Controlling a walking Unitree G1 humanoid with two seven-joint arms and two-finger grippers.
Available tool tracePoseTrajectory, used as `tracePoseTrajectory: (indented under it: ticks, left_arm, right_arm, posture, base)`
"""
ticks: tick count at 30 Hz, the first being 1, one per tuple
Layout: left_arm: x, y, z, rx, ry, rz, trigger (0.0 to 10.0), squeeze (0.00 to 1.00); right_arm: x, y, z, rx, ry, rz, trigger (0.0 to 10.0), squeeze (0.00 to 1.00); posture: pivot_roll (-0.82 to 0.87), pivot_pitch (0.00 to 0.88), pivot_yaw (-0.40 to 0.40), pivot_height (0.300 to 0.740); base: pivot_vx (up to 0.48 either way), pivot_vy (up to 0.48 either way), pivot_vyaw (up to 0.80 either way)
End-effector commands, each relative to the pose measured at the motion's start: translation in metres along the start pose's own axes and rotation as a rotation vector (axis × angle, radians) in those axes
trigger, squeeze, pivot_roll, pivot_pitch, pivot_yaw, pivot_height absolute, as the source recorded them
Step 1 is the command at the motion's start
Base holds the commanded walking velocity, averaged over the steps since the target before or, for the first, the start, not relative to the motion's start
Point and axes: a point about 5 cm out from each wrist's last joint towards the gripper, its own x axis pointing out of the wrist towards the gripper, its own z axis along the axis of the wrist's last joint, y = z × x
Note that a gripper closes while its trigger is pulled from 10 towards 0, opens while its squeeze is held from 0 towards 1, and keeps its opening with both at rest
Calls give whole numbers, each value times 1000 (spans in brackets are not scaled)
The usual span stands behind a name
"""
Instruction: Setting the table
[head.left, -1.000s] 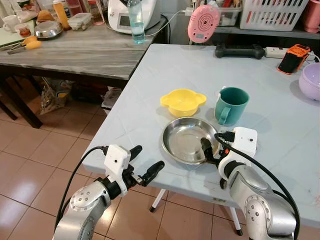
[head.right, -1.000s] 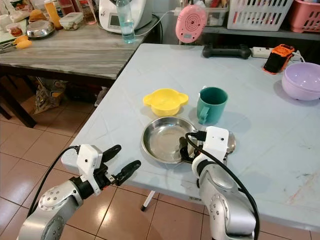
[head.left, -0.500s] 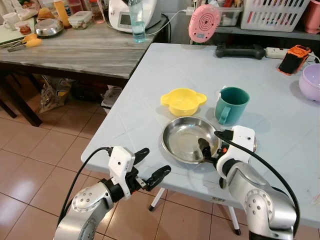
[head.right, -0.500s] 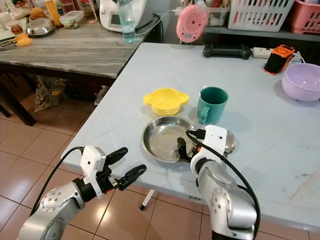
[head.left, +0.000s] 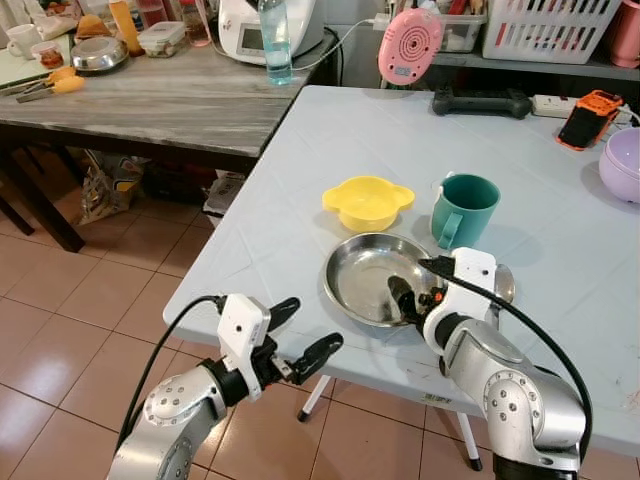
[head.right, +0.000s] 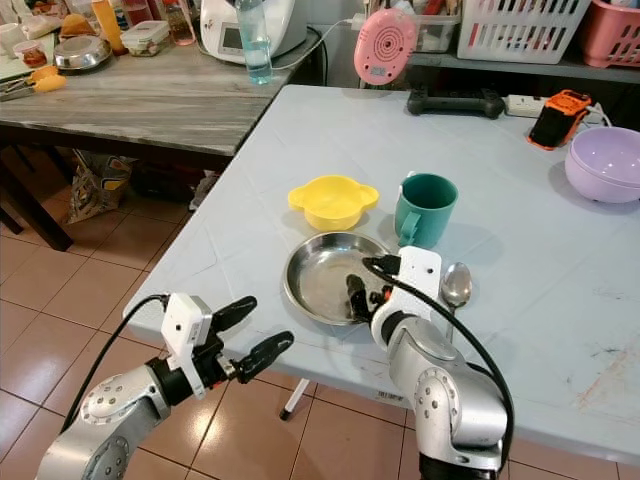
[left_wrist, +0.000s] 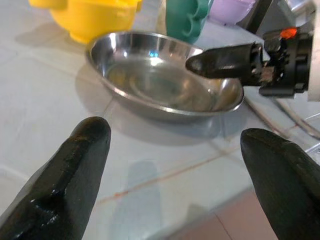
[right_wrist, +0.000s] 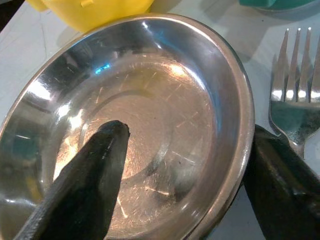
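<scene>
At the steel plate's (head.left: 372, 280) four o'clock rim, my right gripper (right_wrist: 175, 165) straddles it, jaws apart; it looks light, stiff, slippery.

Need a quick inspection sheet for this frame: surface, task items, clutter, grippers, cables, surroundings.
Surface: pale blue table, bare near its front edge.
Job's things: steel plate; yellow bowl and green mug behind it; fork and spoon beside it.
Clutter: lilac bowl, orange device, pink gadget.
Grippers: right gripper open, straddling the plate's rim; left gripper open, off the table edge.
Cables: black cable along the right arm.
Surroundings: wooden table, tiled floor.
</scene>
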Motion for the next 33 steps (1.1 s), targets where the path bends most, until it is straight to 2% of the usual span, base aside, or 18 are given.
tracePoseTrajectory:
  ticks: [1,12,18,25,33]
  left_arm:
    - [-4,2,-3,8,15,4,10000,0]
    - [-2,1,-4,3,15,-6,10000,0]
    - [-1,-1,-2,3,10,-13,10000,0]
    - [0,-2,4,4,4,-20,10000,0]
    - [0,-4,5,2,7,-26,10000,0]
  right_arm:
    - [2,16,-10,50,46,44,0,0]
    - [4,11,-15,77,76,24,0,0]
    - [5,5,-17,115,80,-9,0,0]
    - [8,1,-25,206,117,-21,0,0]
    - [8,0,-26,230,125,-23,0,0]
  posture:
    - [-115,94,47,740]
    - [-115,89,41,740]
    - [-113,87,36,740]
    - [-112,83,38,740]
    - [-117,85,44,740]
  base:
    - [0,0,0]
    - [0,0,0]
    - [0,0,0]
    - [0,0,0]
    - [0,0,0]
